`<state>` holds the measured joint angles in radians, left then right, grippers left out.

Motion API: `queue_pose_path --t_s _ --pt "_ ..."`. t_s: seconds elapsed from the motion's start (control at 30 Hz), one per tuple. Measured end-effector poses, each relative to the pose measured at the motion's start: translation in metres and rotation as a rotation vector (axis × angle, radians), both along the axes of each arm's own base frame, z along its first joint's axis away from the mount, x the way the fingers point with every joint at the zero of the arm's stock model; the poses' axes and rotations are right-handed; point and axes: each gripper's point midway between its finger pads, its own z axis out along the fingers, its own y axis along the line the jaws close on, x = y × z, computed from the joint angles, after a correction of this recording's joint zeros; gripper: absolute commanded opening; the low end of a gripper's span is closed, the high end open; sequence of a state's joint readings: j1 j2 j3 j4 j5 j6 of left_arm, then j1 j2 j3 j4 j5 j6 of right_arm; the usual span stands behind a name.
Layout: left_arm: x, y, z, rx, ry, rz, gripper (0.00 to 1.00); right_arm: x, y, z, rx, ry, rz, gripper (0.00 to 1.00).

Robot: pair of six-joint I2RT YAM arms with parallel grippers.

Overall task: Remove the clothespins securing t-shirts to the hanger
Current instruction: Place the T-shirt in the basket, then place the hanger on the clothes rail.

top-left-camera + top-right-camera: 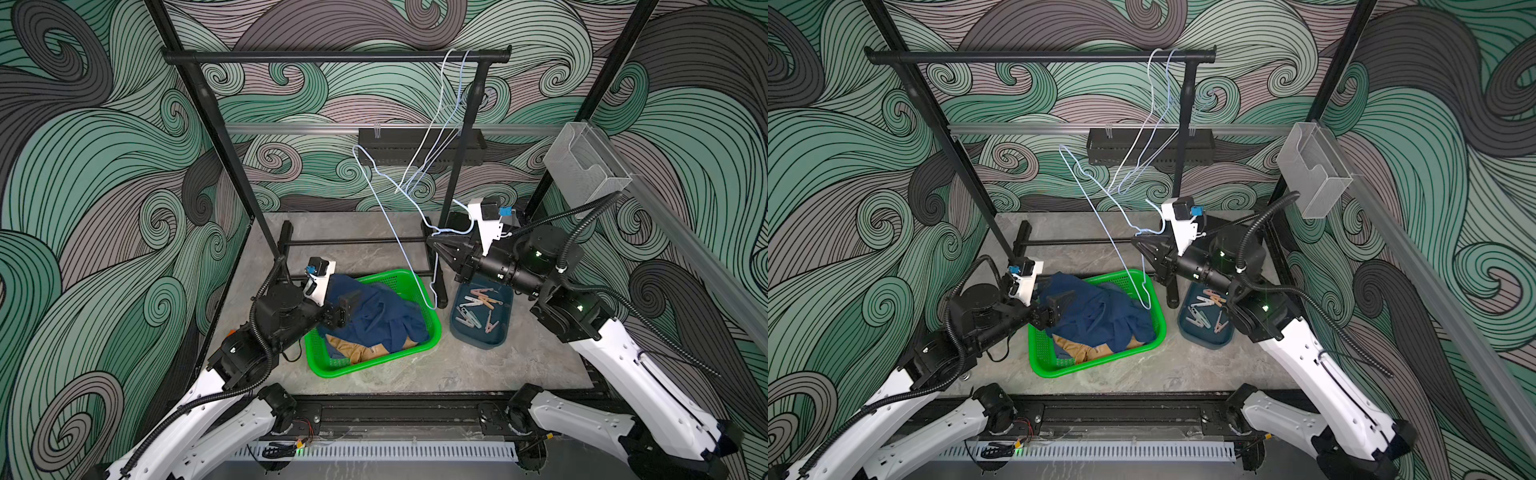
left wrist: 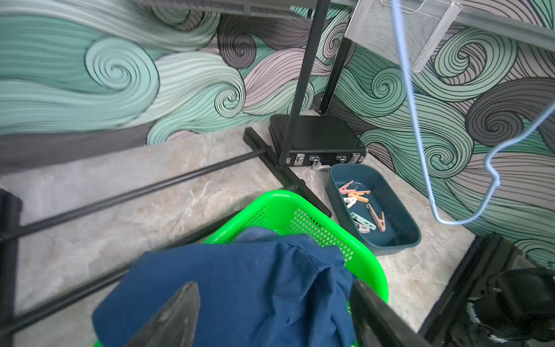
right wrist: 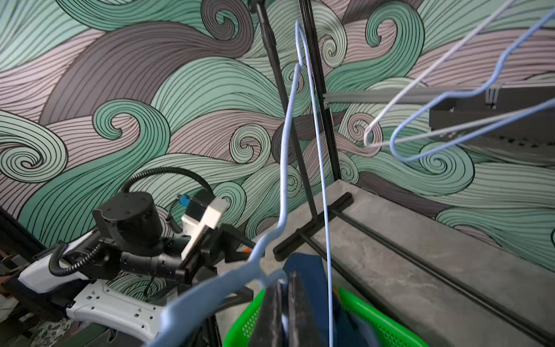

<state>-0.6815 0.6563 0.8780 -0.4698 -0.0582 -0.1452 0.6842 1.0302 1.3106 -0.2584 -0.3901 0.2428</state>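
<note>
The left pincer (image 1: 345, 308) is spread wide, empty, over the t-shirts (image 1: 374, 316) — heaped in the basket (image 1: 324, 365). A hanger (image 1: 390, 216) is clamped in the right pincer (image 1: 431, 244); the clothespins (image 1: 478, 307) are gathered in the tray (image 1: 478, 338) — just right of it.

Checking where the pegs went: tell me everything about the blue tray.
The tray is a dark teal plastic tub, oblong, with rounded corners and low walls. It sits flat on the grey table, right of the green basket and apart from it, near the rack's foot. Clothespins in pink, orange, white and mint lie loose inside. The right arm passes over its far end.
</note>
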Motion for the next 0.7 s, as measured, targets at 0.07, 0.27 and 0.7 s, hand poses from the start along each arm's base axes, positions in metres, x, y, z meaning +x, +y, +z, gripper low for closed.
queue_pose_path --t_s 0.07,0.27,0.7 --pt "-0.003 0.003 0.007 0.036 -0.029 -0.011 0.83 -0.004 0.003 -0.017 -0.045 0.045 0.005 0.0" --pt "0.006 -0.01 0.039 0.047 -0.1 -0.054 0.85 -0.012 0.011 -0.08 -0.172 0.179 0.016 0.0" --pt "0.045 -0.069 0.056 -0.21 -0.024 -0.113 0.85 -0.012 0.024 -0.11 -0.229 0.239 0.002 0.0"
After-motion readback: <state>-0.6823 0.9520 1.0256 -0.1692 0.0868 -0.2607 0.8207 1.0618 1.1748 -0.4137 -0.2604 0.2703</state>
